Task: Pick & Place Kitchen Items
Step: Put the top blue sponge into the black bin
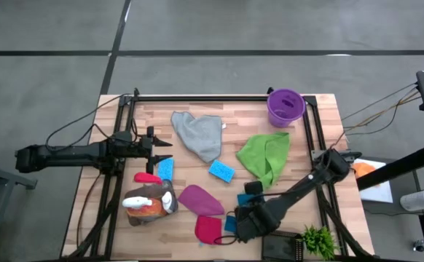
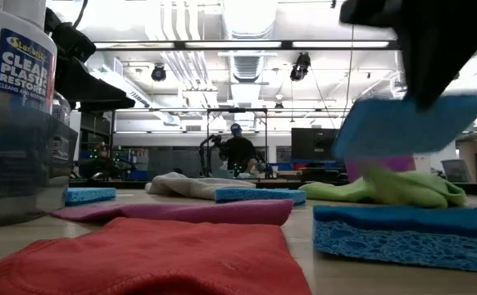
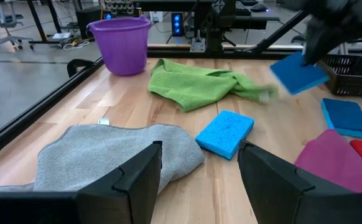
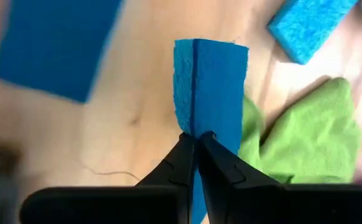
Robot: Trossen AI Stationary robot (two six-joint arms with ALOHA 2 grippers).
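My right gripper (image 1: 250, 196) is shut on a small blue sponge (image 4: 211, 81) above the table's near right part. A second sponge (image 2: 402, 233) lies flat on the wood below it. Two more sponges (image 1: 221, 171) (image 1: 166, 169) lie mid-table among a grey cloth (image 1: 199, 133), a green cloth (image 1: 265, 155), a magenta cloth (image 1: 199, 199) and a red cloth (image 1: 208, 228). Spray bottles (image 1: 148, 204) lie at the near left. My left gripper (image 3: 199, 180) waits open at the table's left, level, with nothing between its fingers. My right gripper pinches the sponge's upper end (image 4: 206, 124) between its two fingers, across the sponge's thickness. The fingers come from above, pointing steeply down. The sponge hangs below them, lifted clear of the table (image 2: 406, 123), and looks squeezed thin at the fingertips.
A purple bucket (image 1: 285, 107) stands at the far right corner. A small green plant (image 1: 318, 240) and a black basket (image 1: 281, 247) sit at the near right edge. A black metal frame (image 1: 197, 97) runs round the tabletop. Bare wood shows between the grey and green cloths.
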